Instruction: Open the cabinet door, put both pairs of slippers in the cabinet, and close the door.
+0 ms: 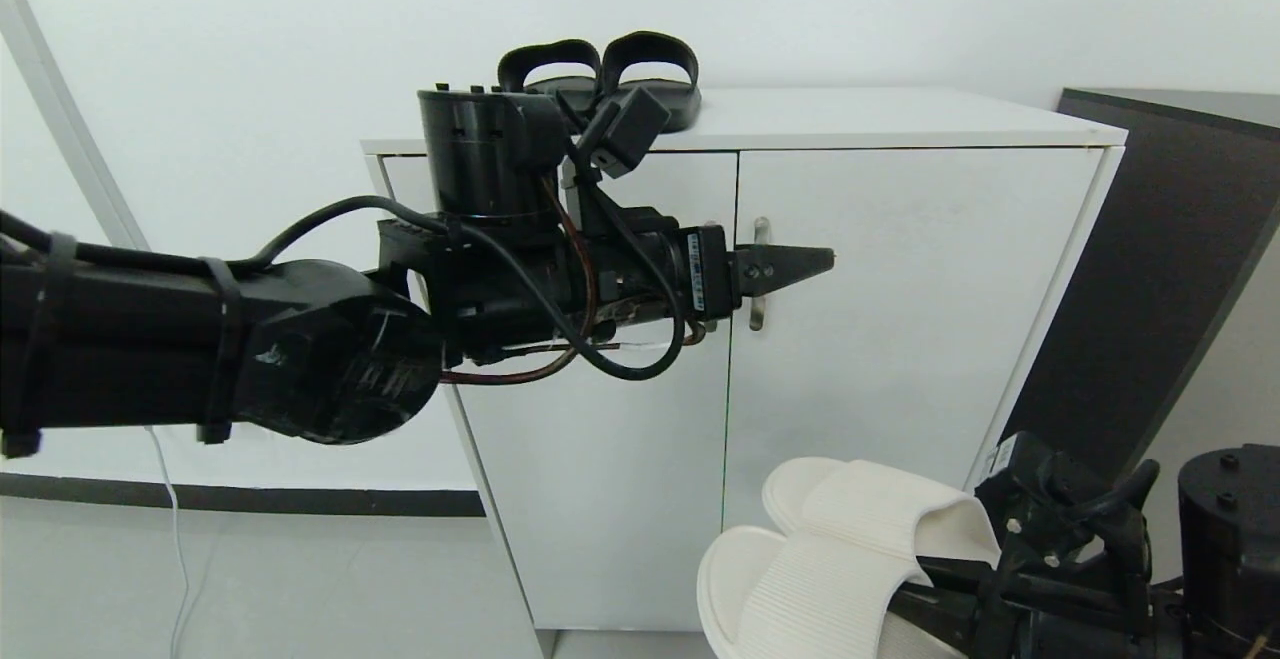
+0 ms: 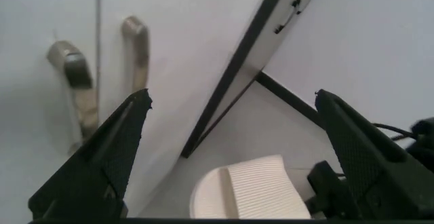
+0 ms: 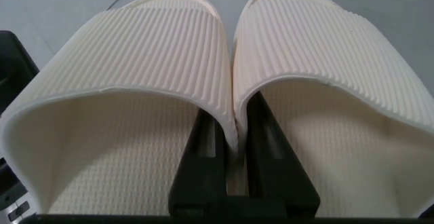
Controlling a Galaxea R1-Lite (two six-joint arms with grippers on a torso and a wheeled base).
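Beside the door handle, left gripper spread wide, right gripper below it clamped on white slippers, black slippers above on cabinet: could close past the thin handle or swing door into held pair.

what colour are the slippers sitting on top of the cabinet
The slippers on top are black, best seen in the head view.

Black slippers: two; white slippers: two. Cabinet: one, with two doors and two metal handles. Dark unit at right: one, possibly another cabinet.
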